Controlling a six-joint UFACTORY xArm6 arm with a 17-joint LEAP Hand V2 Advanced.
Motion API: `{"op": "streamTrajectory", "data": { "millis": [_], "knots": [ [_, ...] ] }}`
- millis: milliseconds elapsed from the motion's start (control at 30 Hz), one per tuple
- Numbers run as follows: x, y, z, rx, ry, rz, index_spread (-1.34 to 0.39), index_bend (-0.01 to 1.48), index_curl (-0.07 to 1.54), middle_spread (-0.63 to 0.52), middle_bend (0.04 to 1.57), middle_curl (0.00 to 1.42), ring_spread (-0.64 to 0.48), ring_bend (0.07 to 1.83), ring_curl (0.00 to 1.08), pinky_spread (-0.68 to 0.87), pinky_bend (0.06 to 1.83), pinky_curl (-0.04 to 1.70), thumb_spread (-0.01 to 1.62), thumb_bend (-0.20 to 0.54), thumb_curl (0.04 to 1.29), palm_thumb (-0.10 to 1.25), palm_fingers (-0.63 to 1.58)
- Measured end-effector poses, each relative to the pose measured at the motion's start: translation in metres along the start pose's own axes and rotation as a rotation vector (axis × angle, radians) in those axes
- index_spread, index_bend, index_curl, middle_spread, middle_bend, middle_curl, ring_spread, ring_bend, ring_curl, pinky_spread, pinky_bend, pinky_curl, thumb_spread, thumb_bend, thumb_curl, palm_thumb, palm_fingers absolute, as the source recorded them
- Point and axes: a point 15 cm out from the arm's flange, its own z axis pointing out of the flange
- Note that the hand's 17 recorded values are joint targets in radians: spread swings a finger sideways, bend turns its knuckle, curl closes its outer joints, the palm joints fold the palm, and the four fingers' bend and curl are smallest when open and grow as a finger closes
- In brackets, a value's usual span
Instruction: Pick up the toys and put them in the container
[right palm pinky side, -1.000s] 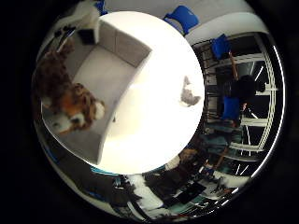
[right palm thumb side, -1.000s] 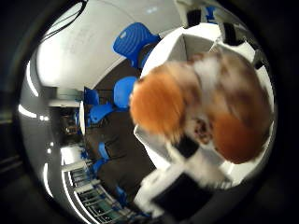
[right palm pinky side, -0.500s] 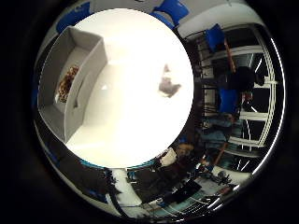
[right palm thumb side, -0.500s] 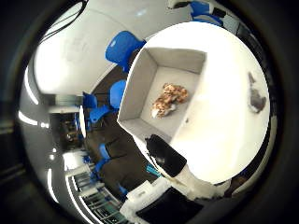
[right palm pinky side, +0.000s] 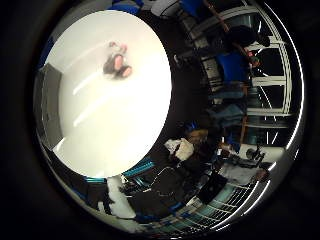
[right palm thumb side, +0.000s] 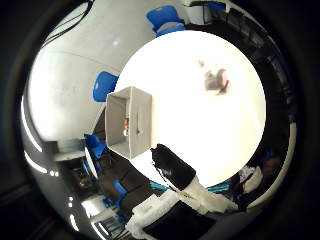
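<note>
**One toy in the box, one out on the table**

Two toys show on the round white table (right palm thumb side: 200, 150). Going from left to right in the thumb-side view, the first thing is the grey box (right palm thumb side: 142, 117), standing at the table's edge with its open top toward the camera. Inside it, against the far wall, lies a small orange and white toy (right palm thumb side: 125, 126), only partly seen past the rim. Blue chairs (right palm thumb side: 105, 85) stand on the floor beyond the box, near the pale wall.

Next comes the hand (right palm thumb side: 172, 167), reaching in from the view's edge just beside the box: one black fingertip on a white body, stretched out straight and holding nothing. How the other fingers stand I cannot tell.

Further right, well apart from the box, a grey toy with pink patches (right palm thumb side: 217, 80) lies alone on the bare tabletop; it is blurred, so its form is unclear.

The table fills much of the thumb-side view, the box a smaller part.
</note>
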Motion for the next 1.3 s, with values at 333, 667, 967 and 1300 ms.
{"op": "streamTrajectory", "data": {
  "millis": [333, 667, 967, 1300],
  "knots": [
    [0.038, -0.042, 0.096, -0.049, -0.008, 0.061, -0.24, 0.15, 0.25, 0.19, 0.28, 0.33, 0.25, 0.49, 0.23, 0.5, 0.59, 0.3, 1.18, -0.019, 0.29, 0.44, 0.15],
    [0.039, -0.072, 0.159, -0.059, -0.012, 0.089, -0.22, 0.15, 0.25, 0.19, 0.28, 0.32, 0.25, 0.51, 0.23, 0.5, 0.62, 0.28, 1.17, -0.02, 0.29, 0.44, 0.15],
    [0.033, -0.106, 0.19, 0.023, -0.003, 0.078, -0.22, 0.15, 0.25, 0.19, 0.3, 0.33, 0.25, 0.54, 0.23, 0.5, 0.64, 0.27, 1.17, -0.02, 0.29, 0.44, 0.17],
    [0.017, -0.115, 0.187, 0.046, -0.013, 0.056, -0.21, 0.15, 0.25, 0.17, 0.32, 0.33, 0.23, 0.57, 0.22, 0.51, 0.67, 0.26, 1.15, -0.023, 0.28, 0.4, 0.17]
  ]
}}
